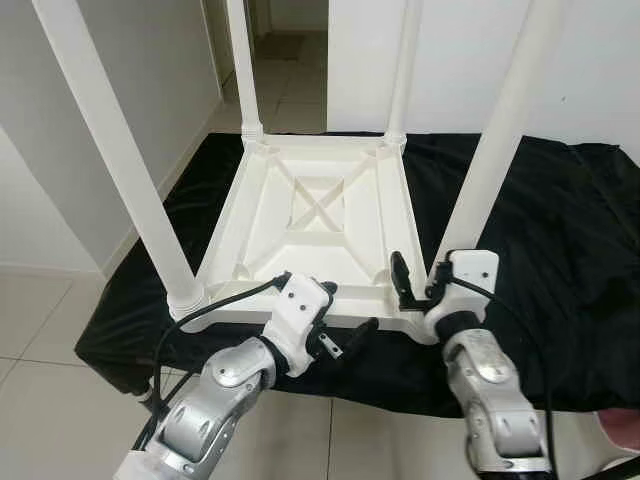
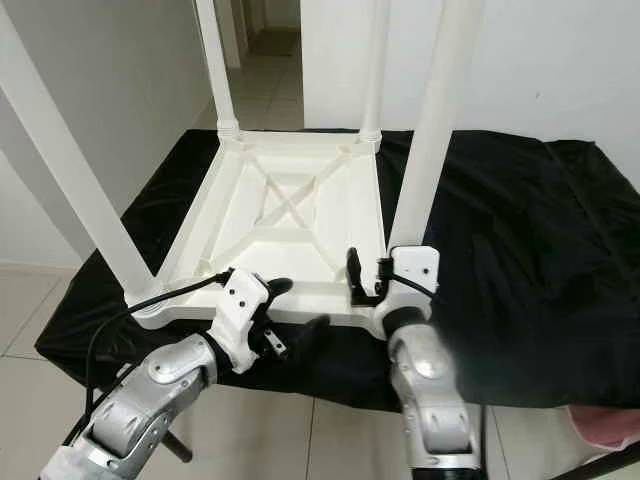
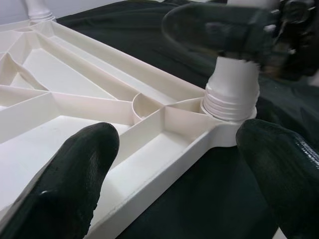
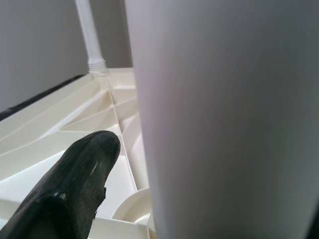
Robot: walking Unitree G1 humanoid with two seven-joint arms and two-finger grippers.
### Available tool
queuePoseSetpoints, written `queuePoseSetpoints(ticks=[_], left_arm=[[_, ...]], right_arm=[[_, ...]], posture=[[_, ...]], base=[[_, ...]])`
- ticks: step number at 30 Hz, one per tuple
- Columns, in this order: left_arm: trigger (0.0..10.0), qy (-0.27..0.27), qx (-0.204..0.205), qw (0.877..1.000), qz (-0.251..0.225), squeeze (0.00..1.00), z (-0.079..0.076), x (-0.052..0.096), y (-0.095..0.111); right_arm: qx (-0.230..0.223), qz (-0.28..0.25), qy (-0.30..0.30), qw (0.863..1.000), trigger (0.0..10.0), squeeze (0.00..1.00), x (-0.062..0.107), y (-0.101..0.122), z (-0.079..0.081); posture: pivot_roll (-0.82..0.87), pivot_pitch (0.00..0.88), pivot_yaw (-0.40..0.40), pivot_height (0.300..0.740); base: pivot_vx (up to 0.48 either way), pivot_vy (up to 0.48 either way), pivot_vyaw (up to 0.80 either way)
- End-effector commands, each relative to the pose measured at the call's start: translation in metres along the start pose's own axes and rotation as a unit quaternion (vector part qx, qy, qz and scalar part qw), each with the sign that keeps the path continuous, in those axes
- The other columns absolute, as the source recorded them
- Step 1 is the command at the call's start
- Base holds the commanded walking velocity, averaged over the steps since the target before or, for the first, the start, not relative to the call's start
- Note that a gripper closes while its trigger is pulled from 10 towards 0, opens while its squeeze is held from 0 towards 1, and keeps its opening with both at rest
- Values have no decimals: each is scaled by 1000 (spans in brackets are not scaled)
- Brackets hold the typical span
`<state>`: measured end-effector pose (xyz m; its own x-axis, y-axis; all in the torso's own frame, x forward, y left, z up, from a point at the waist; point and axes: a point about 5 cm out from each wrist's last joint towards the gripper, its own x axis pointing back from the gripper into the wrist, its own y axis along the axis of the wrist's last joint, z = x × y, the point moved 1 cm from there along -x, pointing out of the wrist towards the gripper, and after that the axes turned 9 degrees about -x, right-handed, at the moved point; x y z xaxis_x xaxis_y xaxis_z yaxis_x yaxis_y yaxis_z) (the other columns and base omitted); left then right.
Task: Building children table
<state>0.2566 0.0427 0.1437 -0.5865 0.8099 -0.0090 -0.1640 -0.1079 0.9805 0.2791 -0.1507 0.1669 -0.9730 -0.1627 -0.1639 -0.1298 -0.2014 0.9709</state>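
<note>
- Lying upside down on a black cloth (image 1: pixel 560 240) that drapes the tabletop, a white plastic children's table (image 1: pixel 310 215) reaches from the near edge toward the far edge.
- Its four round legs point straight up, long axes vertical; each stands in a ridged collar at one corner.
- Its underside faces up: pale ribs form compartments around a central square crossed by an X.
- The left gripper (image 1: pixel 335 318) hovers at the near rim, jaws spread wide, one finger over the rim, the other outside it.
- The right gripper (image 1: pixel 418 283) sits at the near right leg (image 1: pixel 500 150); one finger (image 4: pixel 75 189) lies just beside the leg, but the jaws are open, not clamped on it.
</note>
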Motion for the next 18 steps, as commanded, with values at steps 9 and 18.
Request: queuePoseSetpoints(ticks=[9, 18], left_arm=[[10000, -25, 0, 1000, 9, 0, 0, -1, -9], [10000, -28, -10, 999, 10, 0, 5, -2, -8]], right_arm=[[37, 55, 154, 986, 10000, 0, 5, -12, -16], [69, 98, 203, 972, 6980, 0, 0, -23, -28]], posture=[[-95, 0, 102, 740], [-97, 0, 113, 740]], base=[[0, 0, 0], [0, 0, 0]])
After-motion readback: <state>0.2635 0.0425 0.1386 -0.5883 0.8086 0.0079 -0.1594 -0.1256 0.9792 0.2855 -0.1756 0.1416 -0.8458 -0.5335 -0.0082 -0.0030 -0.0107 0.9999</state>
